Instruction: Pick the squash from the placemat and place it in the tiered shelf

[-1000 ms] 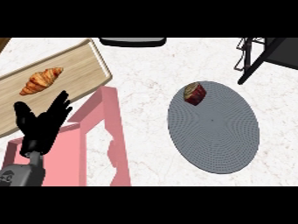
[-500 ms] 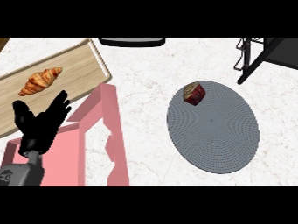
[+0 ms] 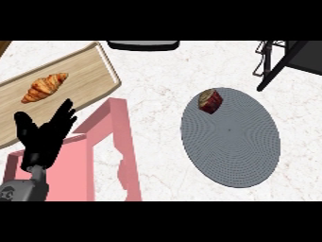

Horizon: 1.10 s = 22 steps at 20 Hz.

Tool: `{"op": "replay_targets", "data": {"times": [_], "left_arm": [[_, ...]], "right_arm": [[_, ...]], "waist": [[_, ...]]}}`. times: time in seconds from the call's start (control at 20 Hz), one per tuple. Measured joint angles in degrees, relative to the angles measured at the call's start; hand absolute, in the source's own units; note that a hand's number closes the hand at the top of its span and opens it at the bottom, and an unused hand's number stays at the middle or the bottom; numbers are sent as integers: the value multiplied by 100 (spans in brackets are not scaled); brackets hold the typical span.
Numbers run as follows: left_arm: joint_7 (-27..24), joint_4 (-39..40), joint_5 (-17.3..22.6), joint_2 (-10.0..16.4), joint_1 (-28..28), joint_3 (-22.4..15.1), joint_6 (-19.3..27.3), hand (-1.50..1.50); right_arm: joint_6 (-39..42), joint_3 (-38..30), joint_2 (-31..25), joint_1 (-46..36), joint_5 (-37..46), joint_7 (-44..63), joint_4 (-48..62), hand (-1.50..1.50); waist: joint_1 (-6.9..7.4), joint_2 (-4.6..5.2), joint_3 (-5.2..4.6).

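- The left robot hand [image 3: 41,142] stands at the view's 8 o'clock, fingers straight and spread, pointing up. It holds nothing and rests over a pink frame [image 3: 111,132].
- The right robot hand shows nowhere, so I cannot say how its fingers stand.
- The squash [image 3: 210,100] is a small dark red-brown piece lying on the grey oval placemat [image 3: 233,146], close to the mat's rim at about 11 o'clock.
- Its long axis, as far as I can tell, runs roughly from 11 to 5 o'clock. It is too small to be sure.
- From the left robot hand the squash lies at about 2 o'clock, well apart, with the pink frame and a stretch of white worktop [image 3: 156,94] between them.
- The tiered shelf [image 3: 282,61] is the black frame at the view's 1 o'clock corner. It stands near the squash, off at 1 to 2 o'clock from it.
- Squash and shelf both sit in the right half of the view, so I would judge the right arm the better placed for this pick. The left would have to cross the whole worktop.
- The task looks barely begun, as the squash is untouched on the mat.
- A croissant [image 3: 45,87] lies on a wooden tray [image 3: 80,71] at 10 o'clock, just above the left robot hand and no part of the job.
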Motion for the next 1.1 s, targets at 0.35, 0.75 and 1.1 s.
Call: {"op": "replay_targets", "data": {"times": [0.35,0.75,1.1], "left_arm": [[29,68,23,7,-45,69,-61,0],[62,-33,-64,-28,47,81,8,0],[209,-92,-54,-16,70,132,4,0]], "right_arm": [[-401,-608,-357,-95,-489,30,70,-150],[-1160,-923,-1099,143,-567,208,125,-150],[-828,-1427,-1904,559,-985,145,341,-150]], "waist": [[-30,6,-3],[-63,-6,-4],[-109,-8,-8]]}}
